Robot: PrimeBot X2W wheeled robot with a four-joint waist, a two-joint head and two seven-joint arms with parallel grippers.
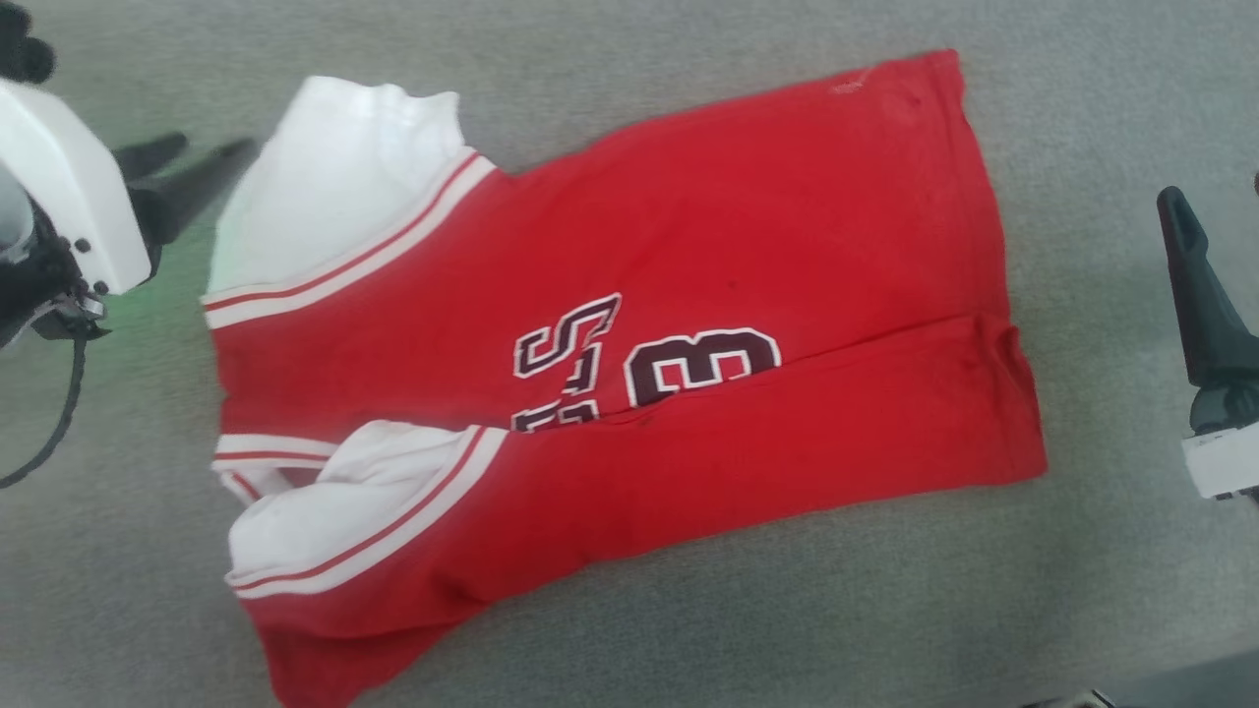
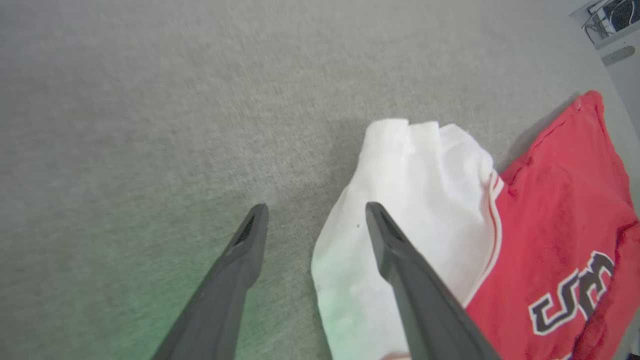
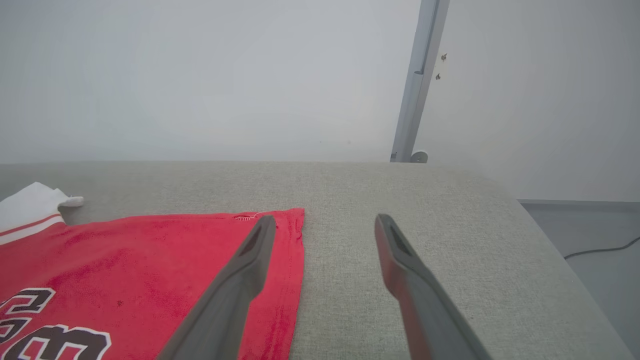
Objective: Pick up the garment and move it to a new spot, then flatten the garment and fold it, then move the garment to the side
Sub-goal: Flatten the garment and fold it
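Left gripper [image 2: 316,207]: fingers spread, nothing between them. It hovers at the garment's sleeve end, with one finger over bare table and the other over the white far sleeve.
Right gripper [image 3: 326,218]: fingers spread and empty. It hovers at the hem end, with one finger over the far hem corner and the other over bare table.
Garment [image 1: 748,216]: lies lengthwise across the grey table [image 1: 1082,590] between the two grippers, sleeves toward the left one and hem toward the right one. Neither gripper holds it.
Lay of the cloth: the near long side is turned up over the middle. Its edge cuts across the lettering [image 1: 649,364], and the near sleeve is doubled on top.
Step in hand: folding, as I judge it. One lengthwise fold looks laid, and the far half is a single layer.
Next move: probably both grippers take the far edge, at the sleeve and at the hem corner, and bring it over toward the near side together.
What it calls for: pinch only the top layer, and lift both ends evenly so the soft cloth doesn't drag the laid fold open.
Risk: the puffed far sleeve may bunch instead of lying flat.
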